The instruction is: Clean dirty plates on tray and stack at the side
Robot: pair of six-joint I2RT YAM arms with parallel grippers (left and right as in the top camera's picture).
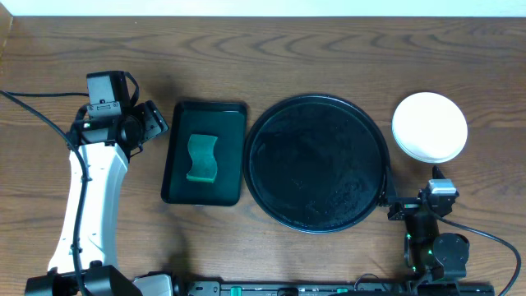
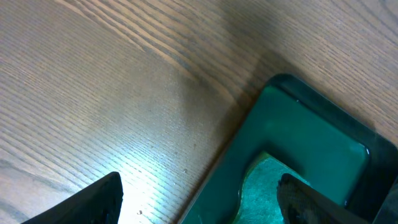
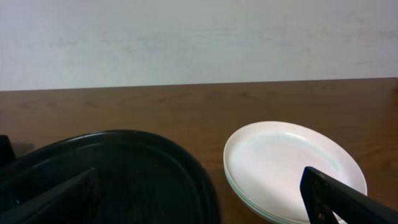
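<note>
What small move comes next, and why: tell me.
Probably retreat and stop: the black tray holds no plates, the white plates sit stacked beside it, the sponge lies in the green tray, and the left end effector and right end effector are open, empty.

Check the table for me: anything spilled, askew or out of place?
Nothing stands out. The plates sit neatly stacked right of the black tray, and the sponge lies inside the green tray.

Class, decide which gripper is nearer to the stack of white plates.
Right. The right gripper is just short of the plates, by the black tray's edge; the left gripper is far off, past the green tray.
</note>
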